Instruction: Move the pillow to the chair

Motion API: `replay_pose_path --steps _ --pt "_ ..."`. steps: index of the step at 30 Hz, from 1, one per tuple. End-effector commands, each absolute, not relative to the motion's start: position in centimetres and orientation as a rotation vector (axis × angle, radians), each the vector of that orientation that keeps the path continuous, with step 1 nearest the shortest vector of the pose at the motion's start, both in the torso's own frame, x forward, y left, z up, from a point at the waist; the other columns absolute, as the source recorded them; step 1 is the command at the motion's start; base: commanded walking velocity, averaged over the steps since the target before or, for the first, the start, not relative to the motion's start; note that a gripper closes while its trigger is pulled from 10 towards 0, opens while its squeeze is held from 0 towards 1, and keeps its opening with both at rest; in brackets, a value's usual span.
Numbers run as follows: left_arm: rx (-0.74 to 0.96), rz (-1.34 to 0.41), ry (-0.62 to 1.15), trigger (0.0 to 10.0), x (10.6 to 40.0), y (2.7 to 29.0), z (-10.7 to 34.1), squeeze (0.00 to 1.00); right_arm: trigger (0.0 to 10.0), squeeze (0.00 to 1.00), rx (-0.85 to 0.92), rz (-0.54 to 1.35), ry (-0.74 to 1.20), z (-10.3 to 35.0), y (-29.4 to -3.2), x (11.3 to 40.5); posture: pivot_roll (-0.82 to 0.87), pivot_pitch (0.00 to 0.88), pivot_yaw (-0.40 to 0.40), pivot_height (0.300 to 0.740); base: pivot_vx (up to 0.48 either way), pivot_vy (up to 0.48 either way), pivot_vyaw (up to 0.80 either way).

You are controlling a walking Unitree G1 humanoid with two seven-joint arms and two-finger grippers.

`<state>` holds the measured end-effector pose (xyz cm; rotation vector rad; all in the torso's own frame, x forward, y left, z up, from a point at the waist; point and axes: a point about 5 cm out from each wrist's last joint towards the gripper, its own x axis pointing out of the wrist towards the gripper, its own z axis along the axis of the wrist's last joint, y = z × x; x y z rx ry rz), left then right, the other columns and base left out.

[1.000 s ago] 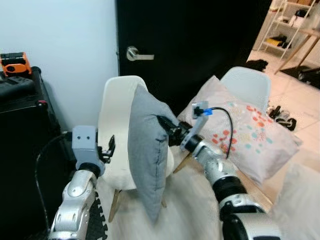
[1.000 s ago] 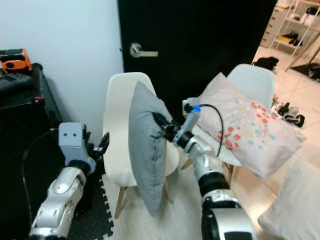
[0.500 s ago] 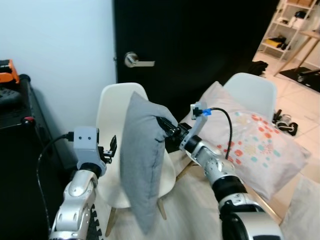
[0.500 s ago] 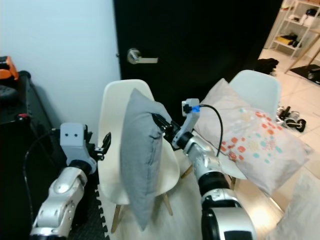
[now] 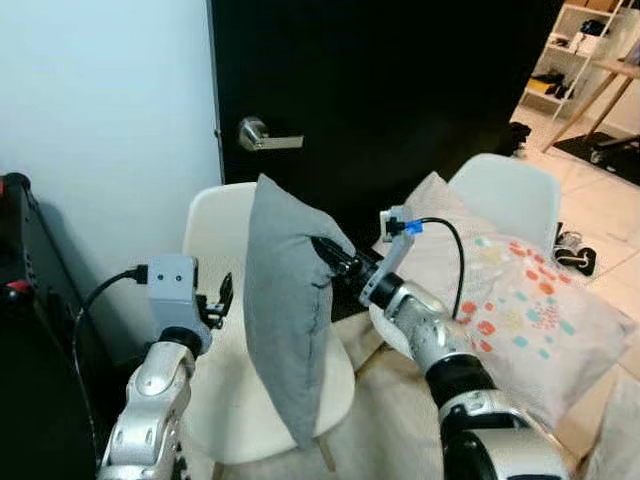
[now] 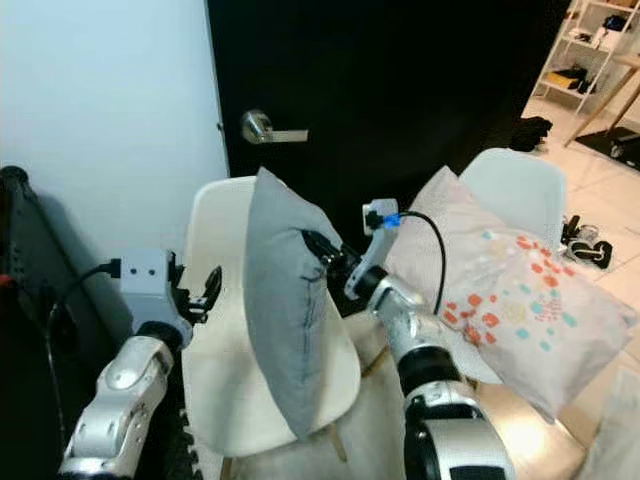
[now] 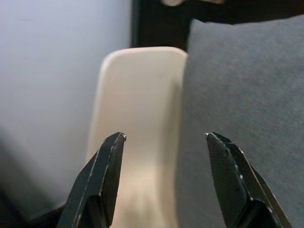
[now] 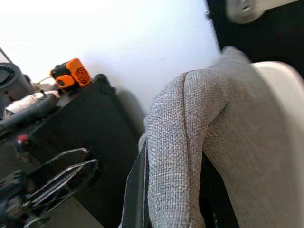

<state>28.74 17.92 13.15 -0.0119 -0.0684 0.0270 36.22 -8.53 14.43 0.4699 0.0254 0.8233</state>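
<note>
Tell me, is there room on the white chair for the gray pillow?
Yes. The near white chair has a bare seat, bordered by its backrest and the gray pillow that the right gripper holds above it. The open left gripper hovers beside. The far chair is crowded by a patterned pillow.

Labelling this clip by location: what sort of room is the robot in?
Probably a home's entry or dining corner: a black door with a silver lever handle, white moulded plastic chairs, and shoes on the tiled floor.
</note>
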Motion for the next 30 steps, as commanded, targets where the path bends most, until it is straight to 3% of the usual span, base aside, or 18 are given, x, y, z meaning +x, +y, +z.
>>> replay_pose_path --steps 1,6,16,19,24,30 --pt "-0.008 0.010 -0.057 10.0 28.8 17.4 12.9 0.00 10.0 0.00 0.454 0.820 -0.044 16.0 -9.3 36.7 0.02 0.000 -0.103 0.740 0.356 0.000 0.00" --pt "-0.005 0.014 -0.055 10.0 28.7 17.4 12.9 0.00 10.0 0.00 0.453 0.819 -0.038 15.9 -9.3 36.7 0.02 0.000 -0.102 0.740 0.321 0.000 0.00" --pt "0.041 0.043 -0.067 10.0 28.6 17.5 13.2 0.00 10.0 0.00 0.411 0.914 0.039 15.6 -8.6 36.4 0.02 0.000 -0.104 0.740 0.000 0.000 0.00" --pt "0.152 0.104 -0.102 10.0 28.5 17.8 14.0 0.00 10.0 0.00 0.279 1.015 0.107 15.3 -7.0 35.9 0.03 0.000 -0.098 0.740 0.000 -0.480 0.00" --pt "0.161 0.111 -0.109 10.0 28.5 17.8 14.5 0.00 10.0 0.00 0.259 1.035 0.117 15.8 -5.6 35.9 0.03 0.000 -0.097 0.740 0.000 -0.346 0.00" --pt "0.193 0.131 -0.142 10.0 28.7 18.1 16.0 0.00 10.0 0.00 0.383 1.043 0.172 16.3 -3.7 36.1 0.04 0.000 -0.096 0.735 0.000 0.000 0.00"
